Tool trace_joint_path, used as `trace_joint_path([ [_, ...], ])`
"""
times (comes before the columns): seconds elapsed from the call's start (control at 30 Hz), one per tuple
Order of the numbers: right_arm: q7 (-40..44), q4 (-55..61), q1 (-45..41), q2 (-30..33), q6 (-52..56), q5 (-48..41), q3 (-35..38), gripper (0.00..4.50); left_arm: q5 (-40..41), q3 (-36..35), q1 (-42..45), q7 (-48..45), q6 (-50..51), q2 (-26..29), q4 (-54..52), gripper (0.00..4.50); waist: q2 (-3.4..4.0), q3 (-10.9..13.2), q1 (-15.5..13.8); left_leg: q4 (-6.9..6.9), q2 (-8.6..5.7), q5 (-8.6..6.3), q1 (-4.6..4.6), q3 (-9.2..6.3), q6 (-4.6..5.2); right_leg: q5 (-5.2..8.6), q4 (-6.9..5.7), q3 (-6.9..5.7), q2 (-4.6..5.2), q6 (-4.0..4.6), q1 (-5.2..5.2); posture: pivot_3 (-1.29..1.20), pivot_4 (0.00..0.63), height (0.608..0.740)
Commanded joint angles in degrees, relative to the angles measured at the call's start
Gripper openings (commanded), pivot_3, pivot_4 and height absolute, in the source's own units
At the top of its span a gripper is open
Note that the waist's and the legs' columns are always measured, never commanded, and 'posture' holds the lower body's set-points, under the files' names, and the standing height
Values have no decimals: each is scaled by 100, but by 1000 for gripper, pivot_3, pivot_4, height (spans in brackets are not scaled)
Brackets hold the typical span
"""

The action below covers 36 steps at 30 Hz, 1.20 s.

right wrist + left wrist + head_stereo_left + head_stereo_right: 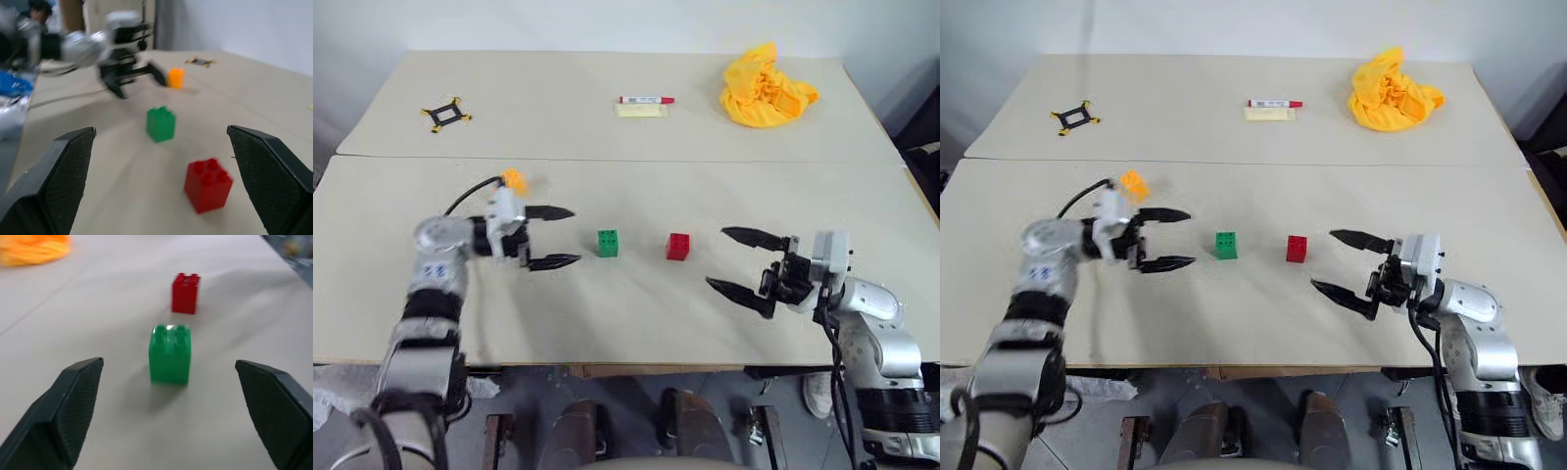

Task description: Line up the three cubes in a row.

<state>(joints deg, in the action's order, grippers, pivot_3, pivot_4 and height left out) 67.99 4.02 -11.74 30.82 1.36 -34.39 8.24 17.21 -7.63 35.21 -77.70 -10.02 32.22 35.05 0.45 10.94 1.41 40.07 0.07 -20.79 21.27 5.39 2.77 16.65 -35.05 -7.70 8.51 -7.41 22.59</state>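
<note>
Green cube and red cube stand side by side at frame centre on the bench; the orange cube sits left of them, higher in frame, behind the left claw. Both claws, left and right, gape wide and empty. Risk: a careless sweep could knock the aligned pair askew.

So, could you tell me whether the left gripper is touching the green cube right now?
Apart. In the left wrist view the green cube stands on the table with bare tabletop between it and each open finger of the left gripper.
</note>
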Motion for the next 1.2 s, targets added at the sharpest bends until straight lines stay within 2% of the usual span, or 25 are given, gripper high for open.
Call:
trace_joint_path([
  [0.03,58,-46,-202,-178,-186,-46,-39,4500,762,-1098,-1151,1469,696,-29,-2022,4481,0,0,9,0,-1,0,2,-5,0,0,4,2,3,0,-2,0,150,740],
  [0.1,44,-44,-327,-310,-272,6,-135,4500,902,-1741,-2197,2426,884,-295,-3165,4481,-4,0,-20,3,-2,0,3,-20,0,0,3,7,7,0,-10,0,150,740],
  [0.2,20,20,-478,-434,-256,-12,-227,4500,965,-2449,-3523,3338,1032,-655,-4192,4481,-3,0,2,-2,-8,-2,-4,-22,2,0,8,29,16,0,-17,0,150,740],
  [0.33,179,-32,-547,-403,-304,32,-287,4500,929,-2771,-4392,3843,1022,-857,-4579,4481,-6,-1,-145,4,-7,-3,-4,-24,1,0,10,23,12,1,-20,0,150,740],
  [0.4,211,-99,-675,-373,-263,10,-277,4500,1021,-2966,-5008,4157,1139,-1140,-4890,4481,-7,-2,-148,4,-9,-3,-7,-18,1,0,15,23,15,1,-23,0,150,740],
  [0.53,311,-300,-762,-303,-283,50,-233,4500,1063,-2783,-5272,4551,1489,-1209,-5446,4481,-11,-4,-171,1,-9,-8,-6,-16,3,0,20,27,16,2,-20,0,150,740],
  [0.63,370,-372,-727,-260,-269,58,-209,4500,923,-2442,-4744,5373,2295,-1148,-5750,4481,-12,-6,-248,2,-7,-7,-6,-16,2,1,19,26,13,4,-21,0,150,740],
  [0.73,391,-418,-678,-250,-273,79,-208,4500,820,-1919,-3662,6406,3402,-1203,-5851,4481,-14,-7,-291,5,-12,-6,-8,-14,4,0,9,24,14,4,-21,0,150,740],
  [0.8,388,-414,-653,-256,-278,87,-210,4500,757,-1696,-2901,7017,3998,-1327,-5618,4481,-19,-10,-281,4,-17,-6,-7,-13,4,-1,6,21,14,3,-19,0,150,740],
  [0.9,366,-418,-643,-263,-279,97,-220,4500,663,-1409,-2165,7385,4426,-1422,-5257,4481,-24,-13,-229,-3,-18,-7,-9,-8,3,-1,4,18,8,2,-13,0,150,740],
  [1.03,361,-380,-593,-232,-302,115,-207,4500,7,-780,-887,7919,4477,-1627,-4027,4481,-25,-14,-268,-2,-14,-6,-5,-4,1,0,10,7,0,2,-13,0,150,740],
  [1.2,277,-303,-489,-211,-326,125,-155,4500,-418,-698,-19,8449,4003,-1938,-2698,4481,-26,-14,-267,-2,-13,-6,-4,0,1,0,14,9,-1,1,-12,0,150,740],
])
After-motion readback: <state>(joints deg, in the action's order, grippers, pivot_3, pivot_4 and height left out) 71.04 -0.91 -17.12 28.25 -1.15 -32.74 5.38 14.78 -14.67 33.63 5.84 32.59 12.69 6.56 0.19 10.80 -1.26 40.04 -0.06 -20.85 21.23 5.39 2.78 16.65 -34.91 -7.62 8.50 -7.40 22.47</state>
